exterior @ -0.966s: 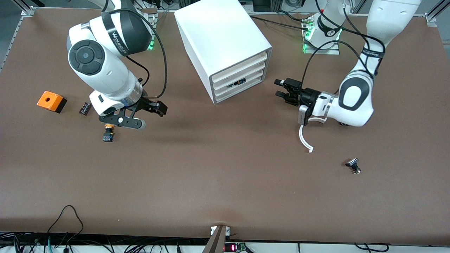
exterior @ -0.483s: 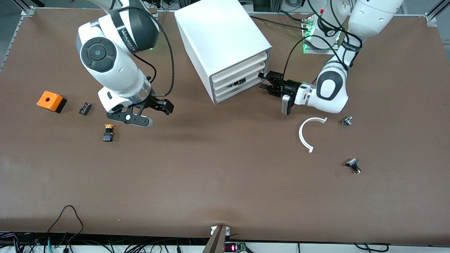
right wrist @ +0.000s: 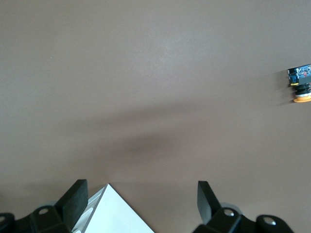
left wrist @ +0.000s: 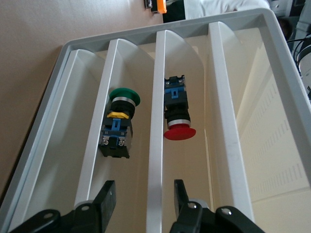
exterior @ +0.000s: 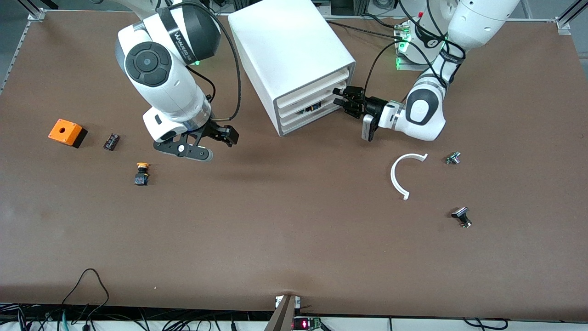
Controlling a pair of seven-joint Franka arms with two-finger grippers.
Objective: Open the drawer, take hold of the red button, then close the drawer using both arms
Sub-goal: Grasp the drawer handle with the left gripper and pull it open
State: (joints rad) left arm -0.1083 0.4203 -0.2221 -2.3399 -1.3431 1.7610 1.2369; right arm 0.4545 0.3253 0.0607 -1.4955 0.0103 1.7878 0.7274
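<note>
Left gripper [exterior: 339, 97] sits at the cabinet [exterior: 289, 55] front, fingers [left wrist: 107, 196] spread apart, straddling a drawer [left wrist: 154, 160] front edge, nothing grasped. Through the cabinet front, the red button [left wrist: 177, 114] lies inside a drawer, a green-capped one [left wrist: 119, 121] in the neighbouring drawer. Right gripper [exterior: 209, 140] hangs released over bare table [exterior: 294, 230] near the cabinet, a yellow button [exterior: 142, 174] lying nearby.

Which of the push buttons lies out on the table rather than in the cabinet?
The yellow-capped button, toward the right arm's end of the table. The red-capped button and the green-capped button lie in neighbouring drawer compartments before the left pincer.
</note>
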